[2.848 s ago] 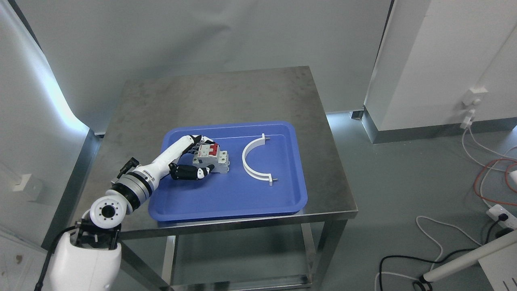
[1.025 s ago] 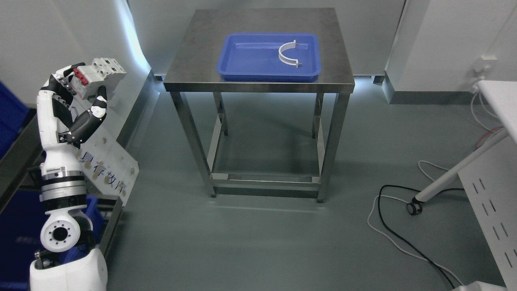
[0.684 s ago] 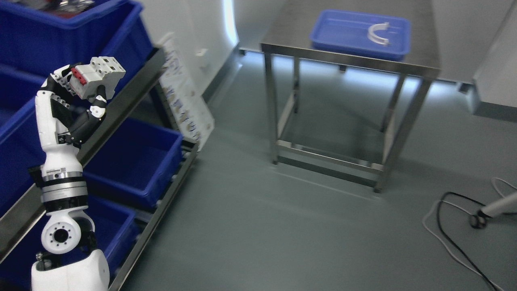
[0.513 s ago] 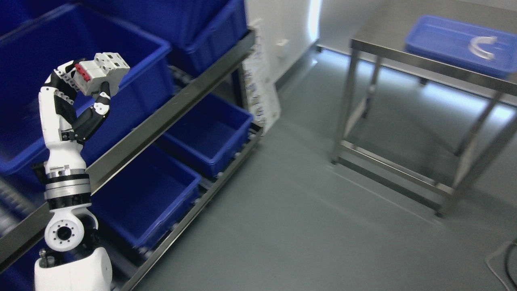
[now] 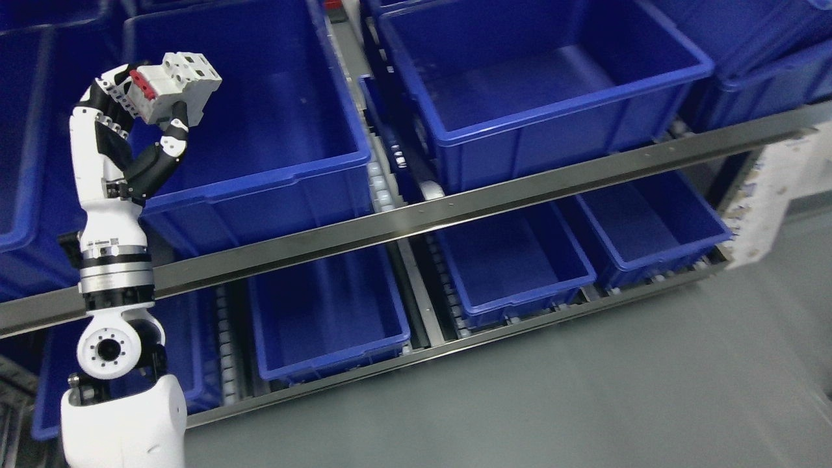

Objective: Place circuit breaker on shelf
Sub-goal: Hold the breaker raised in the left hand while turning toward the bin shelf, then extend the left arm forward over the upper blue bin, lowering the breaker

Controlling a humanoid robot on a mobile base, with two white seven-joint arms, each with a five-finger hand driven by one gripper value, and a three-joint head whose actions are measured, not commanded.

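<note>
One arm, the left, rises from the lower left corner of the head view, crossing in front of the steel rail [image 5: 455, 211] of the shelf. At its top the left hand [image 5: 140, 120] curls its fingers [image 5: 174, 140] around a circuit breaker [image 5: 175, 84] (grey-white body, red switch toward the palm), held at the fingertips above the wrist. Behind the breaker sits a large blue bin [image 5: 260, 130] on the upper shelf level, with another bin [image 5: 533, 78] to its right and smaller lower bins [image 5: 325, 318] beneath the rail.
</note>
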